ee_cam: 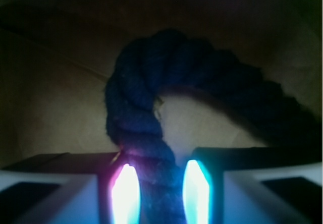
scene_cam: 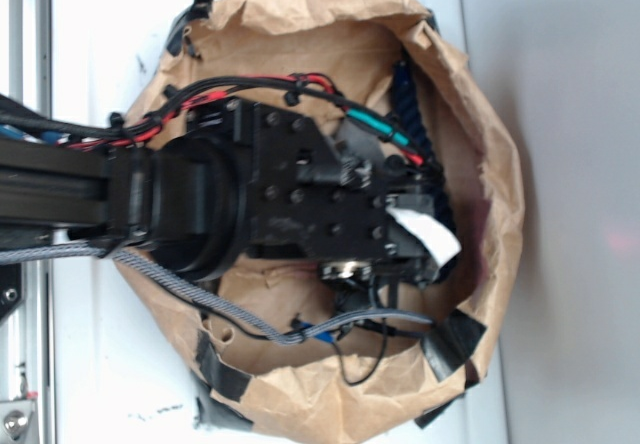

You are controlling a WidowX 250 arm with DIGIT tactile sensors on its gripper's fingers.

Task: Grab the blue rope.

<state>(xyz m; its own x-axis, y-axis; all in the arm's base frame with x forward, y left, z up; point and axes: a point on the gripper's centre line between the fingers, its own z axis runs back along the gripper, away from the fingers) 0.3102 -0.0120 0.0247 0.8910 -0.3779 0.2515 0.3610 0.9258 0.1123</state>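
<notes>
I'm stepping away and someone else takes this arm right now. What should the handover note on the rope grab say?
Gripper: down inside the brown paper bag, fingers on either side of the blue rope; the wrist view suggests they are closed on it.
Rope: curves along the bag's far wall, one strand running between the fingers.
Done: reach and apparent grasp.
Left: confirm the hold, then lift.

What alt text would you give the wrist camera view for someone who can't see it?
A thick blue rope runs up between the two glowing fingertips of the gripper, then bends over to the right. Behind it is dim brown paper.
</notes>
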